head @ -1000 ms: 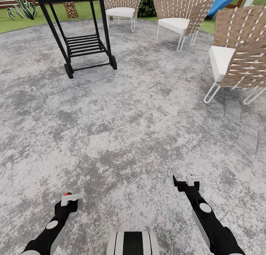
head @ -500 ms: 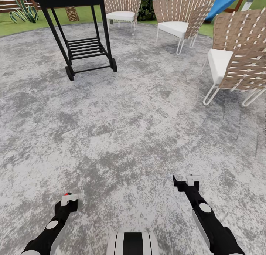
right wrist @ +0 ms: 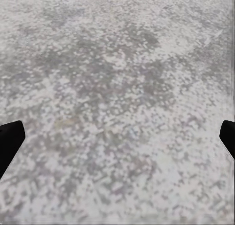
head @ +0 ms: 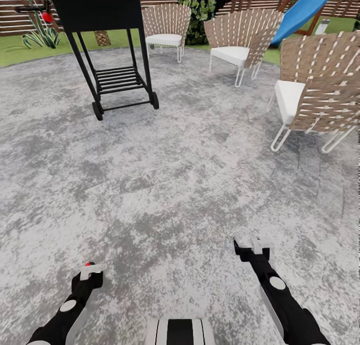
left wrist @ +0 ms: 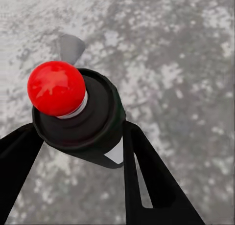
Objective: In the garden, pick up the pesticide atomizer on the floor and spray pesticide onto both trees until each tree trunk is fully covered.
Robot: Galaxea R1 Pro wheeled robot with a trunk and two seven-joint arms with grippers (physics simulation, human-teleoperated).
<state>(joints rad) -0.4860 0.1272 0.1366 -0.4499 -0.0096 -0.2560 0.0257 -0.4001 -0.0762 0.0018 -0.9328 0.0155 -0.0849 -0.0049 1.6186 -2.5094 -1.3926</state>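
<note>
The pesticide atomizer [left wrist: 93, 122], a dark bottle with a round red tip [left wrist: 56, 88], sits between the black fingers of my left gripper [left wrist: 81, 137], which is shut on it. In the head view the left gripper [head: 89, 272] hangs low at the left over the mottled grey patio [head: 175, 165], the red tip [head: 90, 263] just showing above it. My right gripper [head: 252, 245] is open at the lower right with nothing in it; in its wrist view the gripper [right wrist: 117, 137] has its fingertips far apart over bare paving. Green lawn [head: 20, 55] lies beyond the patio's far left edge.
A black wheeled grill cart [head: 120, 77] stands ahead on the left. Three woven chairs with white cushions [head: 167, 22] [head: 240, 32] [head: 320, 85] ring the far and right side. A blue slide [head: 305, 7], a bush [head: 200, 10] and a slatted fence [head: 15, 15] lie behind.
The whole picture has shifted down, so the camera moved: more of the fence and the bush shows at the top. Both arms keep their pose, the atomizer still held.
</note>
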